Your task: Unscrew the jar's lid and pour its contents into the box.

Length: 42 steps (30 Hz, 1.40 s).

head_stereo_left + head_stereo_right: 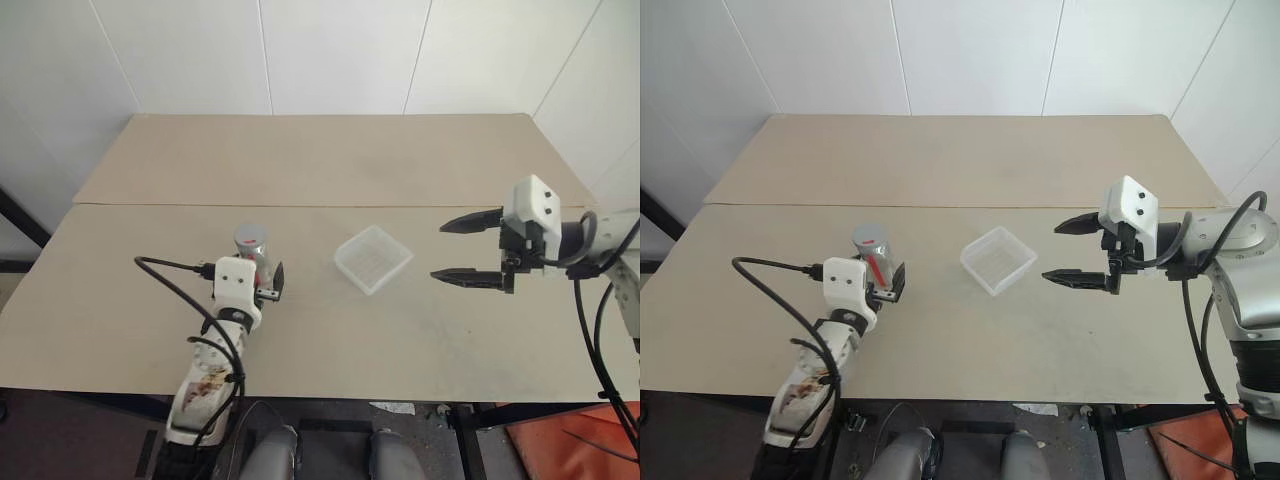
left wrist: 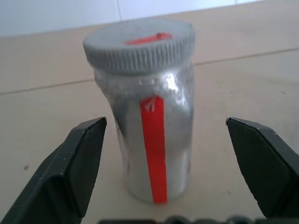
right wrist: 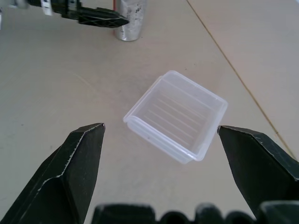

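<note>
Small clear cylindrical jar with a red strip on its label (image 2: 152,140) stands upright on the beige desk (image 1: 330,160), left of centre, ribbed grey screw lid (image 2: 139,45) on and apparently tight. Contents aren't readable through the glare.

Left gripper (image 2: 166,154) is level with the jar body, fingers (image 2: 70,168) spread wide either side, nothing held, not touching yet. The jar sits slightly off-centre toward the one finger.

Risks:
- Off-centre close: the nearer finger hits first and shoves or tips the jar. It's tall and narrow, so it would topple easily.
- Grip lands low on the smooth wall: the jar may spin in the grip once torque goes on the lid.

Shallow square tray of clear plastic with a ribbed base (image 1: 373,259) lies empty mid-desk, just right of the jar, clear of it. It looks light, so a bump during the pour could slide it and contents would miss.

Right gripper (image 1: 472,250) hovers beyond the tray, aimed back over it, fingers (image 3: 74,163) fully apart and empty. It has to cross the tray to reach the lid, so clipping it is possible.
</note>
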Available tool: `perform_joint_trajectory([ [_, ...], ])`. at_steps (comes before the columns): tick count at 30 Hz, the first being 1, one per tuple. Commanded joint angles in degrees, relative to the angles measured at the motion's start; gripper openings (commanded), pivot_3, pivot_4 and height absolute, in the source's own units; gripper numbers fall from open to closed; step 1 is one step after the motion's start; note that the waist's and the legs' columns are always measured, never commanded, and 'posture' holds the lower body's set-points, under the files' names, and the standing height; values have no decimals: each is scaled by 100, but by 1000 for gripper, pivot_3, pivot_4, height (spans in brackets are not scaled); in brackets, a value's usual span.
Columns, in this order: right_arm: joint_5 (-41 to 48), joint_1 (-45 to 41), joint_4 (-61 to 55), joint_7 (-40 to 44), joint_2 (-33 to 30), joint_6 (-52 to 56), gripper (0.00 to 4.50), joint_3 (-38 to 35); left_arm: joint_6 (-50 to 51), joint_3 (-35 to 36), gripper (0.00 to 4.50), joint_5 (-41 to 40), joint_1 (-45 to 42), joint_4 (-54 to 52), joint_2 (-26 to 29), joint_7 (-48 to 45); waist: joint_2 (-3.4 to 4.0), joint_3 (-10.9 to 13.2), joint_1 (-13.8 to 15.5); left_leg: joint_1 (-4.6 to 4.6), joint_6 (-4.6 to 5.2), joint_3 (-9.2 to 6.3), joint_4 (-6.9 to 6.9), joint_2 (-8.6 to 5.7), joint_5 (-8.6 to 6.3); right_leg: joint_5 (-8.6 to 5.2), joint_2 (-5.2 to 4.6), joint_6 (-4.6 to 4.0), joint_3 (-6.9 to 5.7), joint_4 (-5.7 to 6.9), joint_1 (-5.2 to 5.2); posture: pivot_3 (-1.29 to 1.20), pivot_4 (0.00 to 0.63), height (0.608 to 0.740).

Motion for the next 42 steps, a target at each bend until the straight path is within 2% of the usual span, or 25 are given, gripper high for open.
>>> perform_joint_trajectory([
  [1,13,-249,53,211,-137,-177,4500,-50,-313,11,4451,341,-326,409,-242,392,0,0,4,0,0,1,1,0,0,0,0,0,0,0,0,0,150,740],
  [11,19,-373,62,349,-163,-158,4500,-115,-645,147,4451,570,-802,1207,-517,655,-1,1,8,-8,0,-1,6,-4,0,3,0,5,-2,1,-5,0,150,740],
  [14,48,-326,-22,365,-218,-138,4500,-168,-709,181,3845,581,-836,1268,-597,694,-1,1,8,-10,0,-1,6,-5,0,3,0,5,-3,1,-6,0,150,740],
  [20,116,-156,-229,351,-314,-137,4500,-258,-907,203,2060,638,-789,1140,-632,735,-1,1,7,-11,-1,-1,6,-4,0,3,0,6,-2,2,-8,0,150,740],
  [26,223,37,-496,292,-303,-105,4500,-348,-970,266,1956,725,-795,1038,-566,742,-1,1,6,-12,-1,-1,6,-4,0,3,0,6,-2,2,-8,0,150,740],
  [29,414,-59,-703,194,-130,-29,4500,-323,-596,574,1956,133,-876,485,7,-202,-2,1,-17,-12,-1,-1,6,-4,1,4,0,6,-2,4,-10,0,150,740],
  [32,544,-151,-875,12,140,16,4500,-214,351,956,1956,-1051,-1053,-50,725,-1474,-1,1,-59,-11,-2,-2,6,2,1,3,10,6,-2,14,-16,0,150,740],
  [34,662,-394,-985,-312,534,171,4500,-79,1109,1374,1956,-2066,-1270,-197,1516,-2550,-1,1,-69,-8,-3,-5,6,1,2,3,10,6,-1,15,-15,0,150,740],
  [37,882,-788,-1038,-791,1134,581,4500,60,1667,1727,1956,-3028,-1578,-74,2464,-3789,0,2,-149,-8,-4,-10,7,1,2,3,11,6,-1,20,-19,0,150,740],
  [39,987,-1059,-1043,-1132,1561,867,4500,188,1680,1741,1956,-3373,-1824,222,2966,-4675,0,2,-159,-11,-4,-14,7,1,2,2,13,6,-3,19,-21,0,150,740],
  [42,1124,-1445,-1074,-1529,2062,1245,4500,376,1442,1559,1956,-3587,-2188,751,3417,-5893,1,2,-153,-13,-6,-15,6,1,3,3,12,5,-2,18,-25,0,150,740],
])
